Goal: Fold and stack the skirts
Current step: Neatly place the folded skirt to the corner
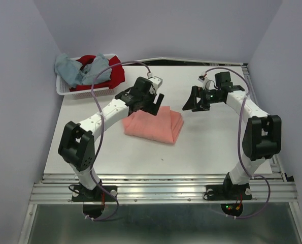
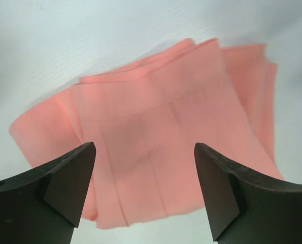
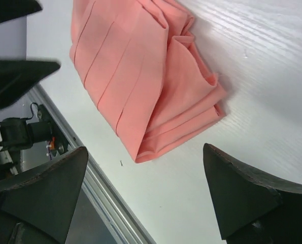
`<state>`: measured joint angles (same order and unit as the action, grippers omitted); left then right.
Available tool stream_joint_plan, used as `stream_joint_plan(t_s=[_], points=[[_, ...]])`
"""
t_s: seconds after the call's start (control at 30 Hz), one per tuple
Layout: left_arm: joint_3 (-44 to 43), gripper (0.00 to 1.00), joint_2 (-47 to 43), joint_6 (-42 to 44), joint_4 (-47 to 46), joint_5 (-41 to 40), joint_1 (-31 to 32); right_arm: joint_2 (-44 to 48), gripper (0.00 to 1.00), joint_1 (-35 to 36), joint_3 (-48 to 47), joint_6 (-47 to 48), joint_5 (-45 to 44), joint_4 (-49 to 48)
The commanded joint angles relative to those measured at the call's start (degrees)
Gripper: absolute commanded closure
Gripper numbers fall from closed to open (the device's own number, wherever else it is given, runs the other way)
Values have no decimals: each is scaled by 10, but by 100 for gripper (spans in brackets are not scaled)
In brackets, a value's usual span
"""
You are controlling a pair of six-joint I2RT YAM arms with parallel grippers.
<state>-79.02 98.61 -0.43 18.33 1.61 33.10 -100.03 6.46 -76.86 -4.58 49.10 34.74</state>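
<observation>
Beneath left pincer (image 2: 144,152), folded salmon-pink skirt (image 2: 161,101), jaws spread clear

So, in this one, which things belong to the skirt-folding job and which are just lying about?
Part of the job:
- salmon-pink skirt, folded on the table
- blue-grey skirt, in the white mesh basket
- dark red skirt, in the same basket

Just there:
- white mesh basket
- table

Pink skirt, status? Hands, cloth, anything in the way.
Both open, empty: left hand over the pink skirt, right hand beside it. Skirt folded on table. Blue skirt, red skirt bunched in basket. Nothing blocking.
</observation>
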Motion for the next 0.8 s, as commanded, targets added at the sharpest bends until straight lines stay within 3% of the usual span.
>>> stream_joint_plan(t_s=[0.0, 0.13, 0.43, 0.57, 0.77], points=[[-18, 7, -38, 8, 64, -41, 77, 41, 0, -12, -26, -2, -38, 6], [0, 5, -18, -11, 54, -60, 95, 52, 0, -23, -22, -3, -46, 13], [-34, 9, 129, -12, 81, -136, 80, 77, 0, -29, 1, -2, -47, 11], [-20, 9, 166, -12, 108, -115, 20, 78, 0, -29, 0, 6, -47, 15], [21, 10, 149, 23, 138, -113, -80, 67, 0, -29, -10, 11, -44, 18]])
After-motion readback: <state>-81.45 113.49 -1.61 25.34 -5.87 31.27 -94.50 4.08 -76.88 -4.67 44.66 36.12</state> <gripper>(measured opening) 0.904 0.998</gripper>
